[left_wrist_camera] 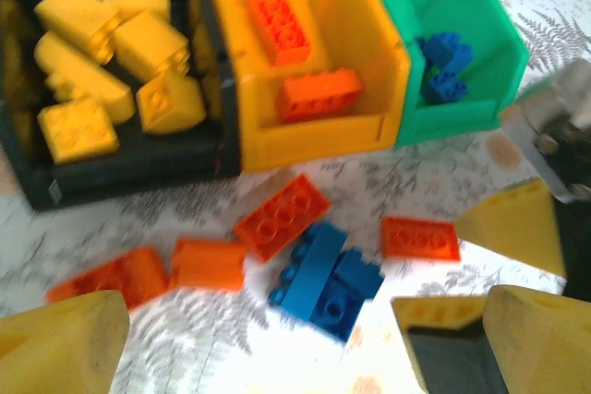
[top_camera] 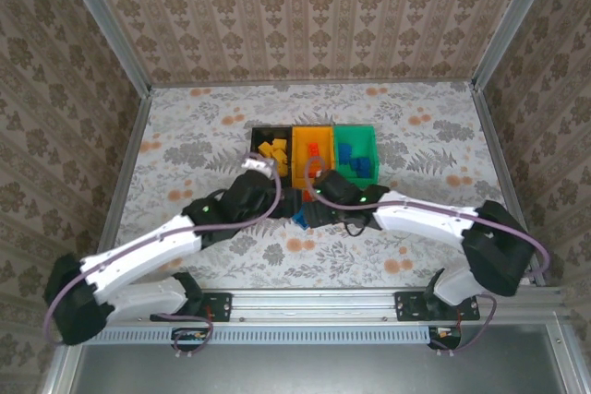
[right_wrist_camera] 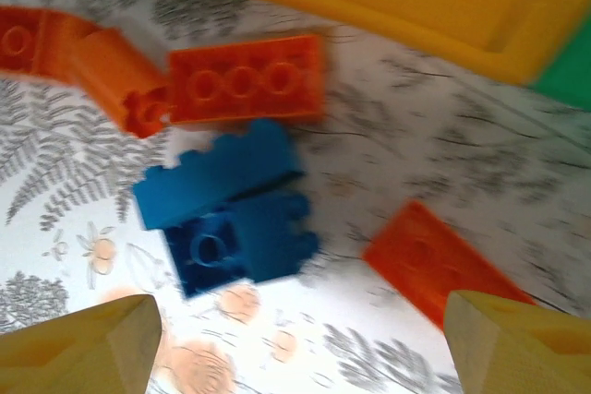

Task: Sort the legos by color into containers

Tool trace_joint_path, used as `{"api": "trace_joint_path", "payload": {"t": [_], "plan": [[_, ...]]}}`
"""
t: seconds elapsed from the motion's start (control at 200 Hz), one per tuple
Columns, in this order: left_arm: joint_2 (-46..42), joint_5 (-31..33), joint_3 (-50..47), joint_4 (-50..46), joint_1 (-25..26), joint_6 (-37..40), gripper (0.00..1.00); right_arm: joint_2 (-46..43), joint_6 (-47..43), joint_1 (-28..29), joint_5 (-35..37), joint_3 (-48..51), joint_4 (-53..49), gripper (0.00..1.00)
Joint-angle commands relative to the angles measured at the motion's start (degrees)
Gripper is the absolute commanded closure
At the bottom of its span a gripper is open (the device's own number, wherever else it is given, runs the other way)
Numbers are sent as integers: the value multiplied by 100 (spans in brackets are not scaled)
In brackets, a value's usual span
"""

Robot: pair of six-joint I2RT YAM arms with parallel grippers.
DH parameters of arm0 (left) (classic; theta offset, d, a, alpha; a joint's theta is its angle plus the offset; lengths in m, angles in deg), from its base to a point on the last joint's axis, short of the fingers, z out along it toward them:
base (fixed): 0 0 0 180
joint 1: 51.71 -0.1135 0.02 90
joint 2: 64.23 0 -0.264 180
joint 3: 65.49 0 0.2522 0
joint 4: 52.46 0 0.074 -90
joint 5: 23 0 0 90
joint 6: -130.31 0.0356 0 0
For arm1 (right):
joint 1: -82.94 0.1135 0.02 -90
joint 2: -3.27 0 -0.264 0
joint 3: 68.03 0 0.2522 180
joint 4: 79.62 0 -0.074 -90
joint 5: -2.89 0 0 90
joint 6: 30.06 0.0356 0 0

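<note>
Mid-pick, both empty: left gripper [left_wrist_camera: 295, 348] gaped wide, right gripper [right_wrist_camera: 300, 343] spread over blue legos [right_wrist_camera: 231, 219]. Next likely: pinch one for green bin [left_wrist_camera: 462, 117].

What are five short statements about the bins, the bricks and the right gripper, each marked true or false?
1. The black bin holds yellow bricks. True.
2. The green bin holds red-orange bricks. False: it holds blue bricks.
3. Loose blue bricks lie on the table in front of the bins. True.
4. The right gripper grips a blue brick. False: its jaws stand open and hold nothing.
5. The orange-yellow bin is empty. False: two red-orange bricks lie in it.
</note>
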Motion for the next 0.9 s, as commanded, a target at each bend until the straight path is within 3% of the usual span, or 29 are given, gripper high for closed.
{"api": "trace_joint_path", "payload": {"t": [0.0, 0.205, 0.38, 0.7, 0.895], "plan": [[-764, 287, -455, -445, 38, -622, 0, 471, -144, 53, 7, -299, 144, 23], [-1618, 401, -985, -860, 61, -974, 0, 949, -64, 44, 245, -638, 48, 44], [-1729, 438, -1071, -936, 64, -1021, 0, 1227, 4, 22, 245, -748, -69, 48], [-1711, 543, -1028, -1009, 44, -943, 0, 1336, 129, 19, 148, -654, -107, 67], [-1685, 535, -1018, -1024, 35, -950, 0, 1303, 194, 21, 331, -589, -216, 61]]}}
